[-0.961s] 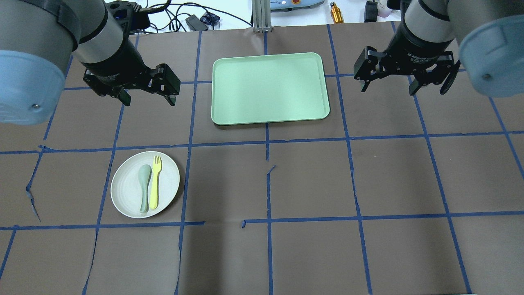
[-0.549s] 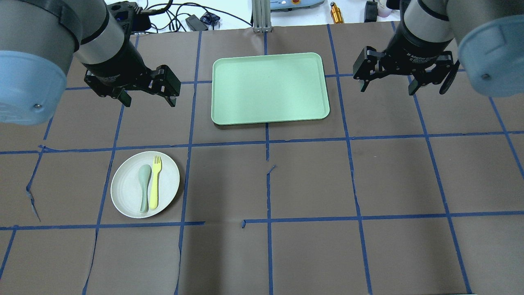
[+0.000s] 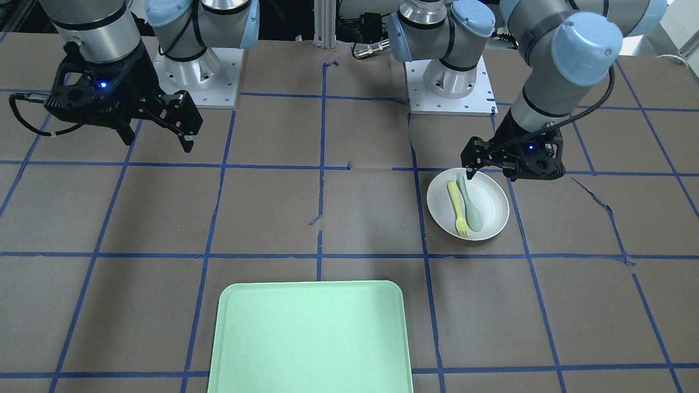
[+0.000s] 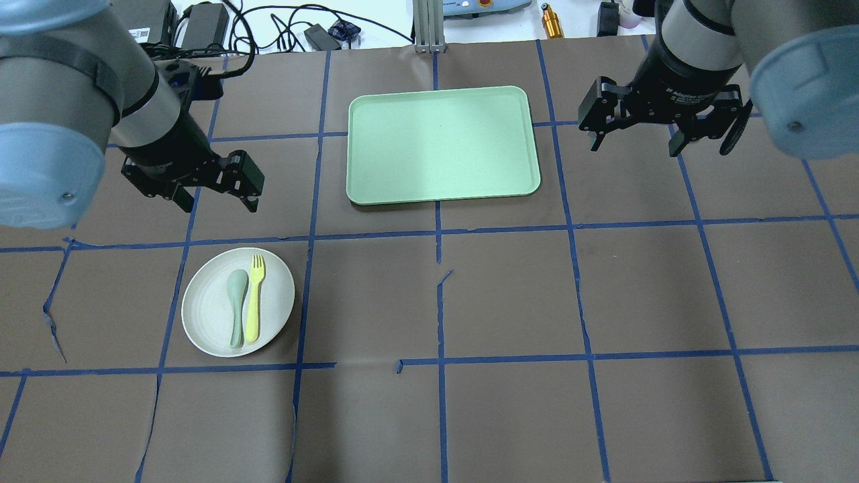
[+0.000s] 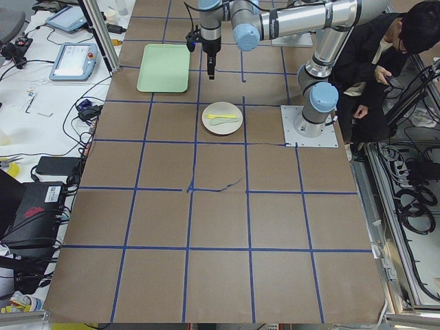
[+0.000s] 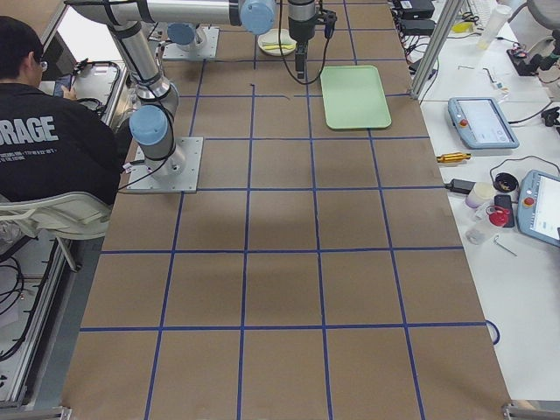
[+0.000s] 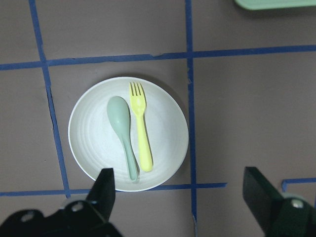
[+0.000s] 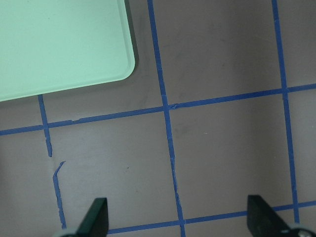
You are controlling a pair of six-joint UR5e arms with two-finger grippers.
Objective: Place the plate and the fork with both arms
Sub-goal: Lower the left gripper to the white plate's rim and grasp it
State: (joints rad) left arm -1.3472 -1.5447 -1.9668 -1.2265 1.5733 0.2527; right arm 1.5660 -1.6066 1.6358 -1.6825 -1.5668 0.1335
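White plate (image 4: 205, 315) with fork (image 4: 254, 298) lies near the left gripper (image 4: 219, 203), spread wide, empty.

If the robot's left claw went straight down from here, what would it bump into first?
Probably the plate: the left claw points down, open, with the plate's near rim about between its fingers. Depth is unclear, so it might just miss and meet the table paper.

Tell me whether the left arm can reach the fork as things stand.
Probably yes. The left end effector hovers open near the plate, with nothing between it and the fork. The spoon lying close beside the fork may crowd the grasp.
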